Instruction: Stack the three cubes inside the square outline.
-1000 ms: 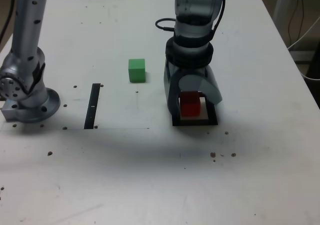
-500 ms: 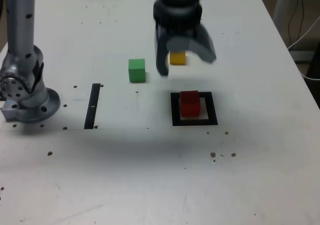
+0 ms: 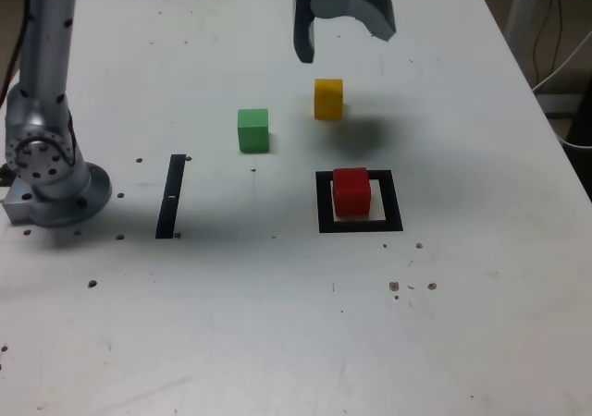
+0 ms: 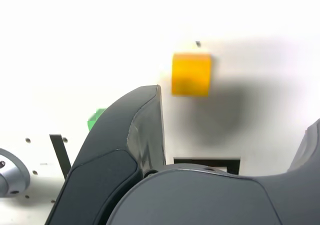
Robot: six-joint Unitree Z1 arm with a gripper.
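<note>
So far, one cube stood where it belonged: the red cube (image 3: 351, 192) sat inside the square outline (image 3: 324, 201), upright on the white centre and apart from the black border on the sides that showed. That was the base of the stack, and nothing rested on it.

The gripper (image 3: 342, 23) hung high at the far edge of the table (image 3: 481, 324), its fingers (image 3: 303, 39) spread wide with nothing between them. The wrist view showed the same: the two dark fingers (image 4: 125, 150) standing well apart, with bare table between.

The yellow cube (image 3: 327, 98) lay on the table below the fingertips and a little nearer the camera than they were, roughly under the gap between them, not touched by either. The wrist view showed that cube (image 4: 191, 74) just past the tip of one finger. The green cube (image 3: 252, 129) sat outside the fingers, off toward the exterior view's left, near the yellow one but not touching it. The red cube was farther from the fingertips than either.

By my reckoning, a third of the job was done. Two cubes were left to lift and set on the red one; the yellow looked the likelier next pick.
</note>
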